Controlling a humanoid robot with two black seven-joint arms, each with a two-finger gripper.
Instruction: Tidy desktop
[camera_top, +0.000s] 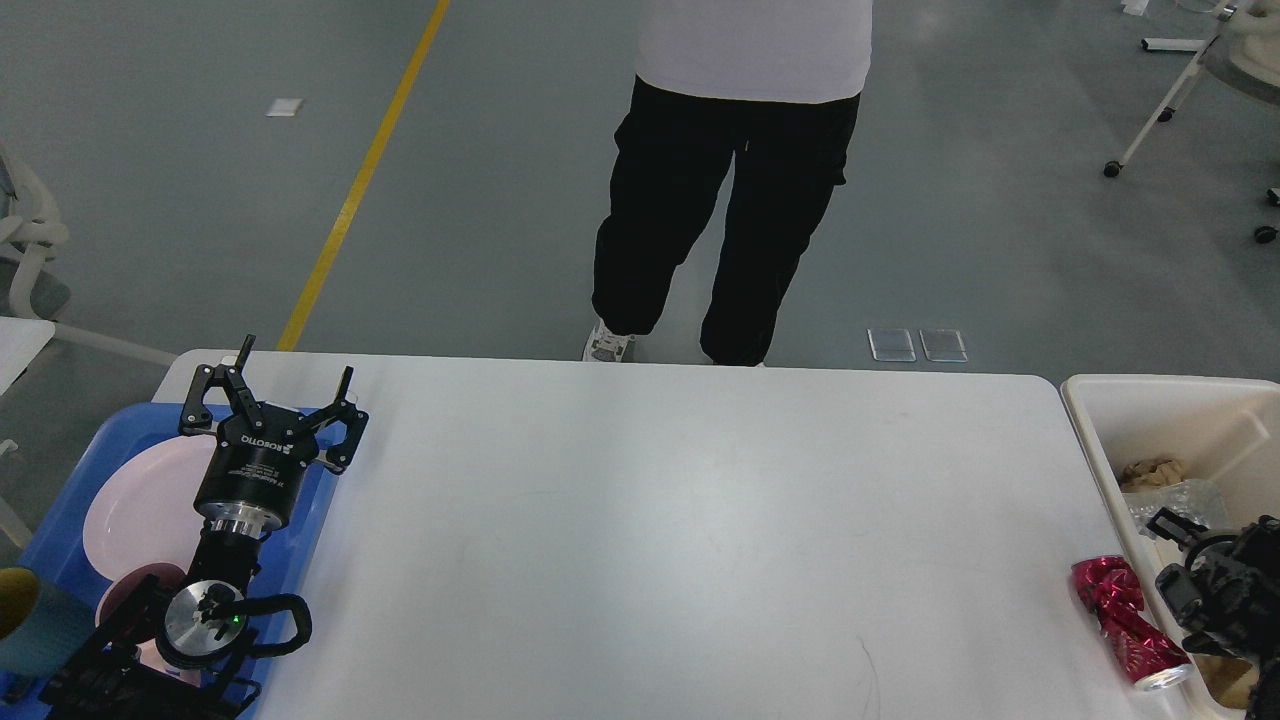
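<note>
The white desktop (660, 520) fills the middle of the head view. A crushed red can (1128, 622) lies on its side at the desktop's right edge, next to the beige bin (1100, 400). My right gripper (1190, 575) hangs dark at the right edge of the view, over the bin's near wall, just right of the can; its fingers cannot be told apart. My left gripper (296, 358) is open and empty, held above the blue tray (120, 420) at the desktop's left end.
The blue tray holds a pink plate (135, 500), a pink bowl (130, 585) and a teal cup (40, 625). The bin holds crumpled paper and plastic (1165, 485). A person (735, 200) stands close behind the far table edge.
</note>
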